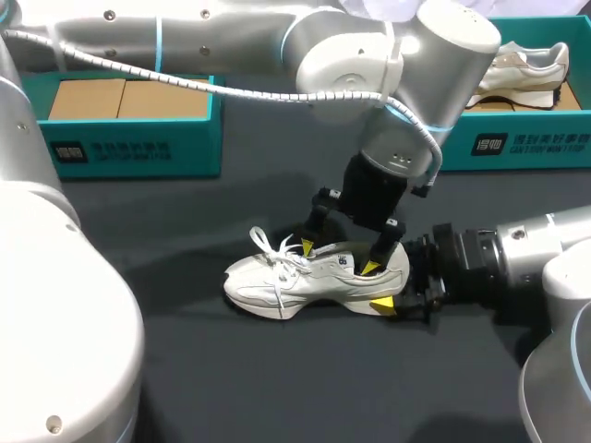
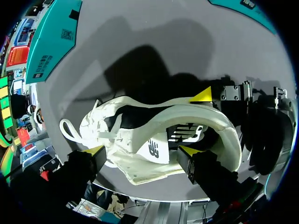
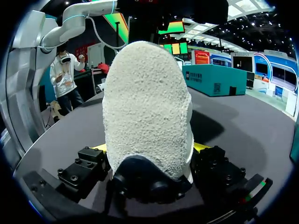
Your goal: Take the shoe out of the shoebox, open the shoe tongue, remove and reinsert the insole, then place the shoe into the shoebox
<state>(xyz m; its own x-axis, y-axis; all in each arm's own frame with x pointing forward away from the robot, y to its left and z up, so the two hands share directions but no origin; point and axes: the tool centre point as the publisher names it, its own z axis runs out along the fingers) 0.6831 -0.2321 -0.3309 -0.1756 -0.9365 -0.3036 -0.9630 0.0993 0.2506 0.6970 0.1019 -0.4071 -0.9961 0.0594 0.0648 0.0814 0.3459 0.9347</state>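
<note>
Your right gripper [image 3: 150, 148] is clenched on the heel of the white shoe [image 1: 295, 277], which rests on the dark table [image 1: 277, 388]. Your left gripper [image 1: 338, 257] hovers just above it, with its fingers spread wide and released.

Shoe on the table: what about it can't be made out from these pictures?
Insole: left wrist view, front end out of sight inside the shoe.
Shoe's top: right wrist view, its own heel blocks it.
Back of the heel: head view, the right fingers cover it.
</note>
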